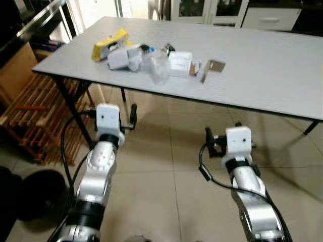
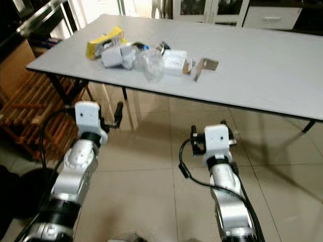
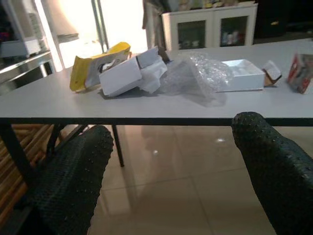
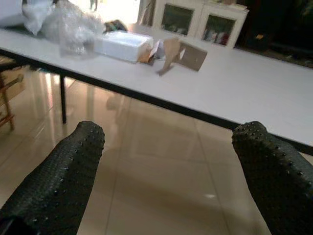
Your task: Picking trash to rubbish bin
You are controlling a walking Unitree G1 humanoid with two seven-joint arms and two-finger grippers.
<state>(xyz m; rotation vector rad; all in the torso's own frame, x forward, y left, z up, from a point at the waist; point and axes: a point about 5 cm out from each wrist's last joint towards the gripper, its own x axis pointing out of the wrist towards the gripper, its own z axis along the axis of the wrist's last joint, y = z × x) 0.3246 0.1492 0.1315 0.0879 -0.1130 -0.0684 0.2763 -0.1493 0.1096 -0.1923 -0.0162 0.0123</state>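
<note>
A heap of trash lies at the near left of the grey table [image 1: 262, 70]: a yellow packet [image 1: 108, 43], a white box [image 1: 119, 58], clear bubble wrap [image 1: 157, 68], a flat white box [image 1: 180, 63] and a bent piece of brown cardboard [image 1: 212, 67]. Both grippers hang in front of the table, higher than its edge, over the tiled floor. The left gripper [image 3: 173, 129] is open and empty, facing the packet and the bubble wrap [image 3: 198, 76]. Also open and empty, the right gripper [image 4: 168, 129] faces the cardboard [image 4: 182, 54].
A wooden slatted rack [image 1: 30, 113] stands at the left under the table's end. A black table leg [image 1: 74, 113] slants down beside the left arm. A dark round object [image 1: 43, 194] sits on the floor at the lower left. White cabinets [image 1: 267, 17] line the back wall.
</note>
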